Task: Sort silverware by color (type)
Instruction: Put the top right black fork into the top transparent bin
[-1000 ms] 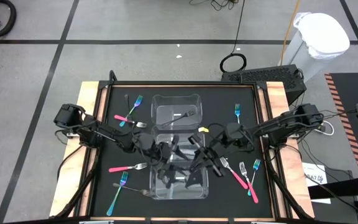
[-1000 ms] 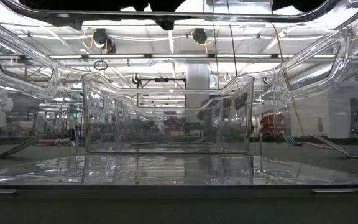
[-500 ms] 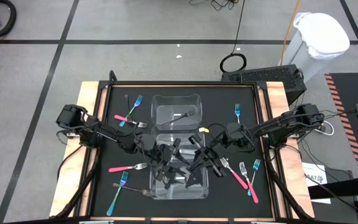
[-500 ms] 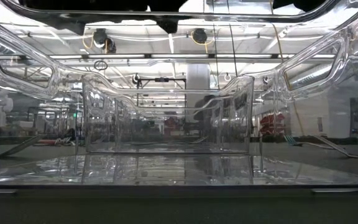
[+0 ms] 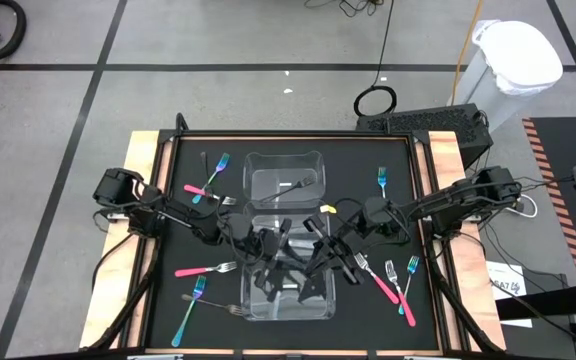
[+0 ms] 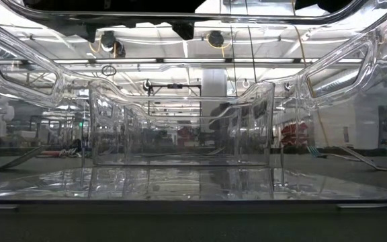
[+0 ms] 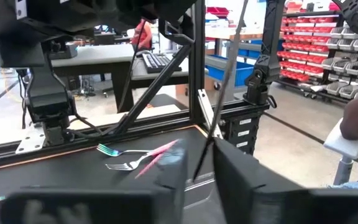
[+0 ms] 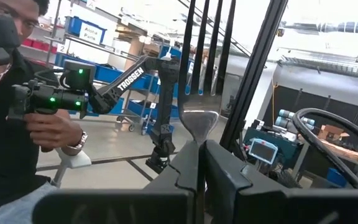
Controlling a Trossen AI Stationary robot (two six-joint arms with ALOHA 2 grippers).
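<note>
The right gripper (image 8: 199, 163) pinches a dark grey metal fork (image 8: 201, 93) pointing straight up, just over the clear plastic box (image 5: 290, 292).

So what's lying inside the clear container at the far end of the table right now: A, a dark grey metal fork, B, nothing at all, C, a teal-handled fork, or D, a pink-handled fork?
A: in the high view a single dark grey fork lies inside the far clear container; pink and teal forks lie outside on the mat.
</note>
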